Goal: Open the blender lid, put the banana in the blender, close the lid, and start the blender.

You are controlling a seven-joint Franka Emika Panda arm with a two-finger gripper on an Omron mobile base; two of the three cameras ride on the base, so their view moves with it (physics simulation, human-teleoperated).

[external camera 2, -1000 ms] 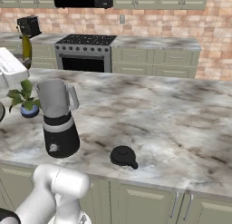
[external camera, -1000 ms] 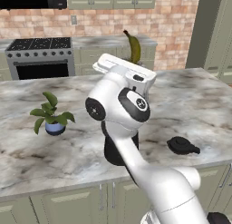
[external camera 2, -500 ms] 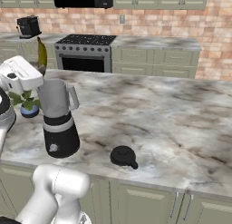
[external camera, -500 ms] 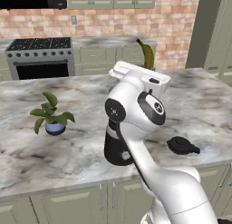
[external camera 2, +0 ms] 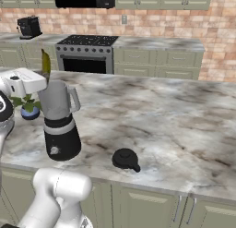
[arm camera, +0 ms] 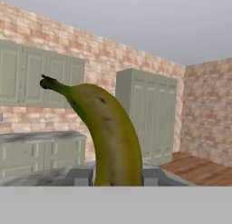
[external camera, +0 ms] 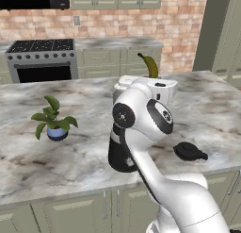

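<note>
- Blender (external camera 2: 61, 123): in the left base view its jar is hidden behind the white arm, only the black base showing; in the right base view it stands whole, a clear grey handled jar on a black-and-silver round base, small white knob low at 7 o'clock; jar mouth uncovered
- Gripper (arm camera: 111, 177): fingertips cut off by the hand view's bottom edge; two grey pads pressed to either side of the banana (arm camera: 106, 132), closed on its lower part
- Banana: smooth, curved, yellow-green with brown freckles, dark stem end up at 11 o'clock; held upright above the hand; in the right base view it stands just left of the jar rim, above it
- Blender lid (external camera 2: 126, 159): round black domed cap with knob and side tab; lying on the marble counter (external camera 2: 184, 125), at 4 o'clock from the blender, apart from it
- Potted plant (external camera: 52, 119): green leaves, small blue pot; partly hidden behind the hand in the right base view
- No readable writing anywhere
</note>
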